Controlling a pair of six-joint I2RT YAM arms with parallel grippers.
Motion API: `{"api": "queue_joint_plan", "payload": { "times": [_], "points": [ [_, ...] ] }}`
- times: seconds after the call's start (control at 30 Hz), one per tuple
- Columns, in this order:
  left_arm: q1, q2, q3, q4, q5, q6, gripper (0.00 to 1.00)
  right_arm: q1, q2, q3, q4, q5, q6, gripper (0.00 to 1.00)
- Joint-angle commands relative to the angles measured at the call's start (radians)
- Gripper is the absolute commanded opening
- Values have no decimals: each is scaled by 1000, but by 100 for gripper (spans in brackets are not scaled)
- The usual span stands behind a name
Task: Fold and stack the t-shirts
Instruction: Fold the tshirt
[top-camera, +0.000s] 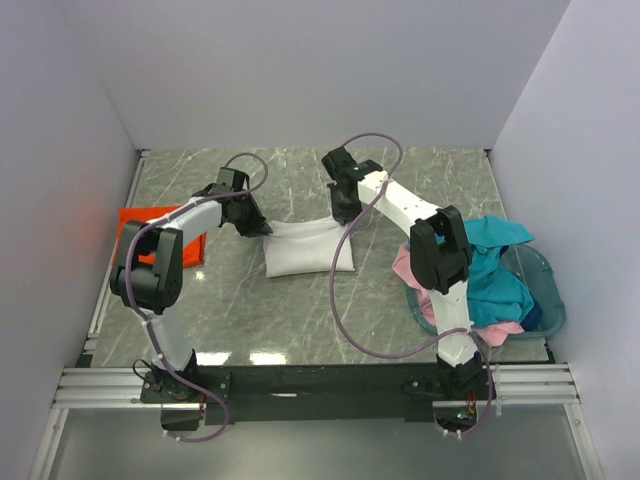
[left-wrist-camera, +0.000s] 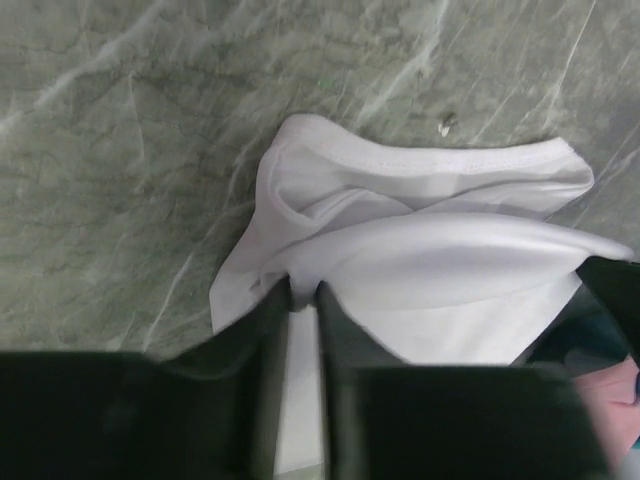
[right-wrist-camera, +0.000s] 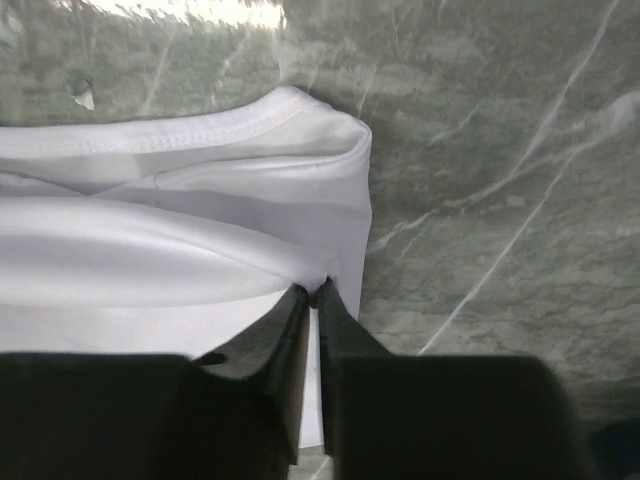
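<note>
White t-shirt (top-camera: 308, 250) on marble table (top-camera: 430, 180) | left gripper (left-wrist-camera: 303, 292) pinching its far-left corner | right gripper (right-wrist-camera: 313, 290) pinching far-right corner

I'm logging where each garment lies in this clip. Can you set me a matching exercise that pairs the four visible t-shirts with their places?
Things:
1. white cotton t-shirt
2. bright orange cotton t-shirt
3. teal cotton t-shirt
4. pink cotton t-shirt

Places:
A. heaped in the translucent teal plastic basket at the right
B. middle of the grey marbled table, pinched by the left tool and right tool
C. spilling over the basket's left rim
D. at the table's left edge

Pairs: 1-B, 2-D, 3-A, 4-C.
</note>
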Motion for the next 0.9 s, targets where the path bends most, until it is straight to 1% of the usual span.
{"api": "queue_joint_plan", "payload": {
  "times": [0.0,0.03,0.07,0.1,0.17,0.23,0.27,0.4,0.43,0.53,0.63,0.73,0.87],
  "points": [
    [12,0,65,11,-45,10,26,-14,32,90,-18,6,-23,17],
    [12,-6,70,8,-51,11,33,-14,40,105,-25,4,-27,25],
    [12,-12,74,5,-66,10,45,-14,41,129,-29,1,-30,39],
    [12,-27,80,-1,-75,11,50,-14,41,140,-31,0,-37,45],
    [12,-49,80,-4,-100,14,60,-14,38,177,-38,1,-46,54],
    [12,-86,73,4,-110,17,65,-14,30,202,-51,10,-53,58],
    [12,-100,57,8,-117,23,69,-14,24,215,-61,15,-55,60],
    [12,-176,-12,53,-92,43,75,-9,-51,157,-49,-2,-63,62],
    [12,-189,-30,78,-78,51,76,-9,-95,134,-42,-15,-66,62],
    [12,-238,-117,140,-22,62,79,15,-189,-12,1,-83,-66,62],
    [12,-276,-202,181,24,71,79,57,-250,-94,37,-125,-55,62],
    [13,-305,-271,229,64,79,80,97,-273,-185,66,-197,-29,62],
    [13,-316,-321,263,109,97,81,143,-253,-219,115,-247,0,61]
  ]
}}
